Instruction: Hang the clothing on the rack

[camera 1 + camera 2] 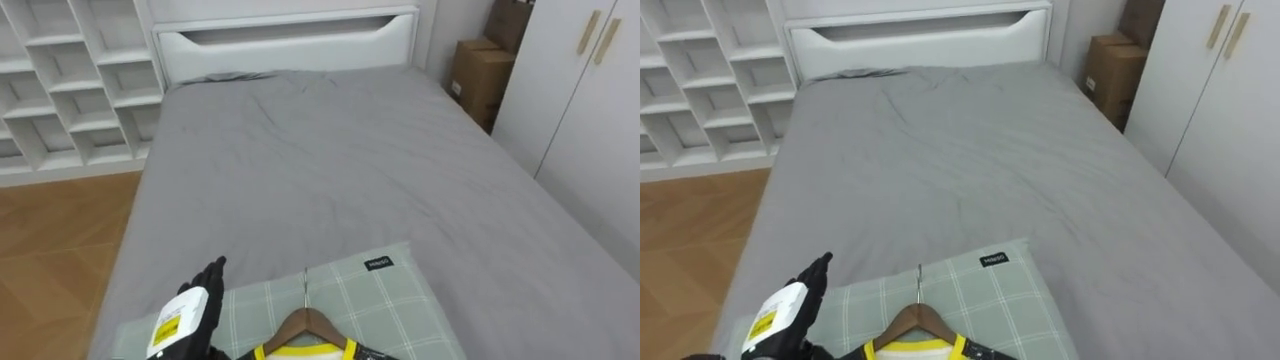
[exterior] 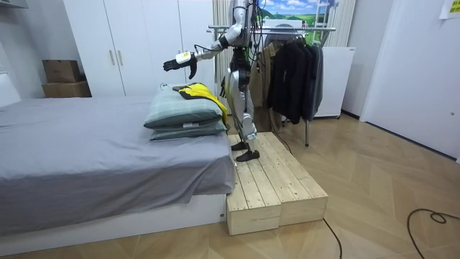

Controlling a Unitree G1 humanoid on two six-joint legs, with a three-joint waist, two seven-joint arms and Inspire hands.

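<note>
Item: yellow shirt (image 1: 300,351) on a wooden hanger (image 1: 312,323), lying on the green checked pillow (image 1: 385,300) at the near end of the bed (image 1: 330,160), with the hook pointing toward the far end. Your left hand (image 1: 190,315) hovers above the pillow just left of the hanger, apart from it, with its fingers stretched forward and loose, curled round nothing. Status, by judgement: pick-up not yet begun. Risk one: you close on shirt cloth instead of wood, because the collar lies tight against the hanger's shoulders; the shirt would probably slide off when lifted. Risk two: the pillow gives under pressure, so a downward reach may sink the hanger out of the fingers' bite. Risk three: the pillow sits on another at the bed's near edge; a sideways drag from the left could pull both off. Risk four: the rack (image 2: 287,29) of dark clothes (image 2: 295,72) stands behind you, and you stand on a raised wooden platform (image 2: 277,180); a careless turn risks a foot off its edge, or the hanging shirt catching on those clothes.
</note>
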